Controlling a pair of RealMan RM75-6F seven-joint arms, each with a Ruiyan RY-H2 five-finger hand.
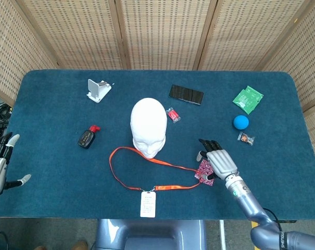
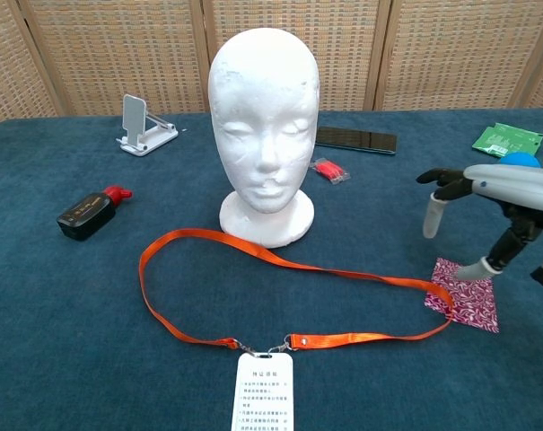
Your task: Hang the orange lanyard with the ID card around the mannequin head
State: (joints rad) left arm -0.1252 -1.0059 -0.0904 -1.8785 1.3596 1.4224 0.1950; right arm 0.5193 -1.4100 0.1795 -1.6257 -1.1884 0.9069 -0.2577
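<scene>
The orange lanyard (image 1: 147,169) lies flat near the table's front edge, before the mannequin head (image 1: 148,125). The right hand (image 1: 215,158) hovers open above the patterned cloth (image 1: 206,172); the left hand (image 1: 1,166) is open too. The fingers may pinch the cloth together with the strap.

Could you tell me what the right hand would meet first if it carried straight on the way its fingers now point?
The right hand points up and slightly left across the table. The way looks free at first; further on, the small red packet or the black phone lies roughly in line, though depth is unclear.
</scene>
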